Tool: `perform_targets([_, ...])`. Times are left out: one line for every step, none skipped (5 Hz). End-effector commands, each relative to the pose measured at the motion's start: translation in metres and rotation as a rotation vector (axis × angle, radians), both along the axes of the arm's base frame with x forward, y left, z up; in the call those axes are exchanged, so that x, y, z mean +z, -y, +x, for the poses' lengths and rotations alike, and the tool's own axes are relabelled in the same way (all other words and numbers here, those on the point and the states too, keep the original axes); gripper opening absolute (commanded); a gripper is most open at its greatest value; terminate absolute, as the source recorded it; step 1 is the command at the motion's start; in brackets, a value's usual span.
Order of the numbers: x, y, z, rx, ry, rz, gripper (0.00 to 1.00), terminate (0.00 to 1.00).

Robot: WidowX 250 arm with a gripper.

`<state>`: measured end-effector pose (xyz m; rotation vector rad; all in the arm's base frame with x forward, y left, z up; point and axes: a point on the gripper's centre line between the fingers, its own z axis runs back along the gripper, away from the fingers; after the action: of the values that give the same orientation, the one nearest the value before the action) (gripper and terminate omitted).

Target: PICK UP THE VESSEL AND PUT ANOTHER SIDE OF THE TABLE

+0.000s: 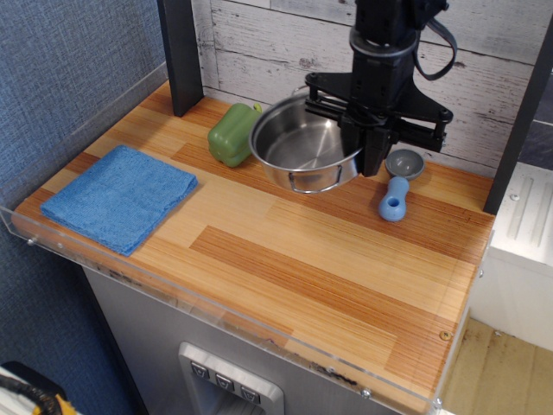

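Wooden planks in light and reddish-brown strips make up the counter [285, 259], which has a clear acrylic rim along its front and left edges. Behind it runs a whitewashed board wall [276, 43], with a dark upright post [180, 52] standing at the back left corner.

The black robot arm [389, 35] comes down from the top of the view over the back right part of the counter. Its fingers [363, 138] are clamped on the right rim of the pot [304, 154], one black finger outside the wall and the other reaching inside the bowl.

A blue cloth [119, 197] lies flat near the front left edge, well apart from everything else.

The shiny steel pot hangs tilted toward the camera at the back of the counter, near the middle. A thin wire loop handle shows on its front side. Whether its base touches the wood cannot be told.

A green pepper [232, 134] sits just beside the pot on its left, partly overlapped by the rim.

A small scoop [397, 186] with a grey bowl and blue handle lies on the counter to the right of the fingers.
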<state>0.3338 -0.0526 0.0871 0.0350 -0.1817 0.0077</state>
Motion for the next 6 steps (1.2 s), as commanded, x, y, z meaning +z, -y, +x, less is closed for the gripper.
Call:
perform_targets([-0.005,-0.010,0.022,0.065,0.028,0.033,0.00,0.00])
perform_targets([-0.017,-0.013,0.026,0.077,-0.003,0.022,0.00,0.00])
perform_targets([-0.027,-0.019,0.026,0.090,-0.026,0.016,0.00,0.00])
perform_targets([-0.037,-0.025,0.031,0.105,-0.039,0.013,0.00,0.00])
perform_targets([-0.042,-0.028,0.037,0.113,-0.035,0.020,0.00,0.00])
perform_targets([-0.046,-0.029,0.042,0.116,-0.038,0.017,0.00,0.00])
